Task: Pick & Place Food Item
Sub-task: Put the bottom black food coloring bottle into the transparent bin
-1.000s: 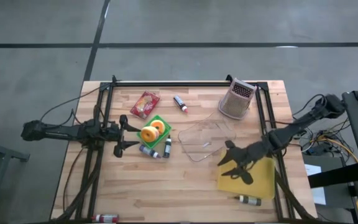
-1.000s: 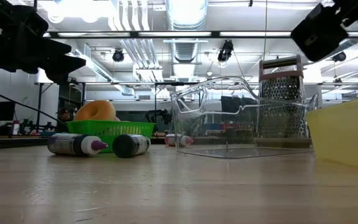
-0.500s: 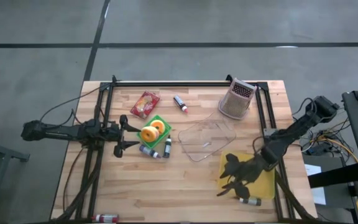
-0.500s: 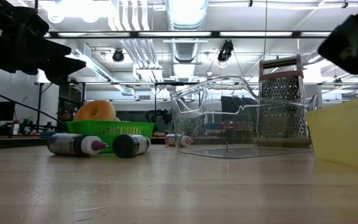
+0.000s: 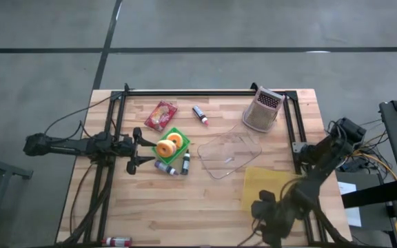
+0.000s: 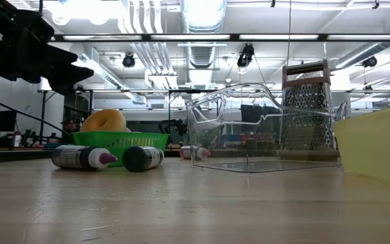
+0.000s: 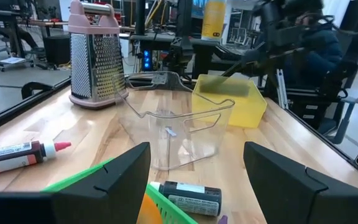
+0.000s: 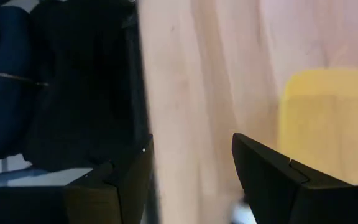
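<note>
Two orange doughnuts point(image 5: 169, 145) lie in a green basket point(image 5: 178, 155) at the table's middle left; one shows in the low view point(image 6: 104, 120). A red snack packet point(image 5: 160, 115) lies flat on the table farther back. My left gripper point(image 5: 139, 147) is open and empty, level just left of the basket; its wrist view point(image 7: 194, 180) shows the basket's rim point(image 7: 110, 177) between the fingers. My right gripper point(image 5: 264, 212) is open and empty near the table's near edge, beside the yellow container's point(image 5: 273, 187) near left corner; its wrist view point(image 8: 191, 174) shows wood and the container's edge.
A clear plastic container point(image 5: 229, 155) stands right of the basket, and a pink-topped grater point(image 5: 262, 110) at the far right. Small bottles point(image 5: 173, 167) lie by the basket's near side, another point(image 5: 199, 114) lies at the back. Black frame rails point(image 5: 116, 131) run along the table's sides.
My right gripper has gone toward the table's near edge, from over the yellow container's far left part to past its near left corner, and has left the low view. It stays open. The left arm has kept still.
</note>
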You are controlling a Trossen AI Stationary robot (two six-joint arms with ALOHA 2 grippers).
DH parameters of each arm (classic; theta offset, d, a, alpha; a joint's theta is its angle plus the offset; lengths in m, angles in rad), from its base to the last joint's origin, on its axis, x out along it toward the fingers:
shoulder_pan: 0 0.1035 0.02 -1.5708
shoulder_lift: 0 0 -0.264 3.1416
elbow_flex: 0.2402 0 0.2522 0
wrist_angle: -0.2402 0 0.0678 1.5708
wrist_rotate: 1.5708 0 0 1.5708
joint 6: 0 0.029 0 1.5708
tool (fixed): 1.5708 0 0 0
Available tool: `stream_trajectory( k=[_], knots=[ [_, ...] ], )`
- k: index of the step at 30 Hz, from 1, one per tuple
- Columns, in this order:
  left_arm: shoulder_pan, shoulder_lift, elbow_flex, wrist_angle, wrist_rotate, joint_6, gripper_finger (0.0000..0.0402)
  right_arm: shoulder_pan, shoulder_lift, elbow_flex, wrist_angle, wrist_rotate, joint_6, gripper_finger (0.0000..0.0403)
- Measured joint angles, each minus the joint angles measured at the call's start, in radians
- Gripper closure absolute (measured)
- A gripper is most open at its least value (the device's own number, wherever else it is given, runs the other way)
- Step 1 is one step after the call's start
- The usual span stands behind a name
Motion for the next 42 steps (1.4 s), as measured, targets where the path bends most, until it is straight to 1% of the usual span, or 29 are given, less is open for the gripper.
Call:
stream_trajectory(
  k=[3,8,10,14,16,19,23,26,35,42],
  knots=[
    [0.0,0.003,0.0,-0.002,0.0,0.0,0.014,0.038,0.062,0.1,-0.091,0.002,0.071,0.0188],
    [0.0,0.009,0.0,-0.003,0.0,0.0,0.014,0.089,0.189,0.221,-0.168,-0.007,0.189,0.0188],
    [0.0,0.011,0.0,-0.003,0.0,0.0,0.014,0.102,0.241,0.259,-0.208,-0.043,0.245,0.0188],
    [0.0,0.015,0.0,-0.003,0.001,0.0,0.014,0.115,0.332,0.321,-0.3,-0.154,0.352,0.0188],
    [0.0,0.015,0.0,-0.002,0.001,0.0,0.014,0.119,0.371,0.347,-0.34,-0.185,0.378,0.0188],
    [0.0,0.015,0.0,-0.002,0.002,0.001,0.014,0.126,0.415,0.384,-0.386,-0.195,0.388,0.0188],
    [0.0,0.016,0.0,0.0,0.003,0.007,0.014,0.128,0.446,0.431,-0.445,-0.226,0.406,0.0188],
    [0.0,0.017,0.0,0.0,0.003,0.013,0.014,0.134,0.451,0.439,-0.481,-0.233,0.427,0.0188],
    [0.0,0.019,0.0,0.0,0.003,0.018,0.014,0.186,0.451,0.425,-0.589,-0.154,0.439,0.0188],
    [0.0,0.019,0.0,-0.001,0.003,0.019,0.014,0.188,0.45,0.393,-0.636,-0.146,0.442,0.0188]
  ],
)
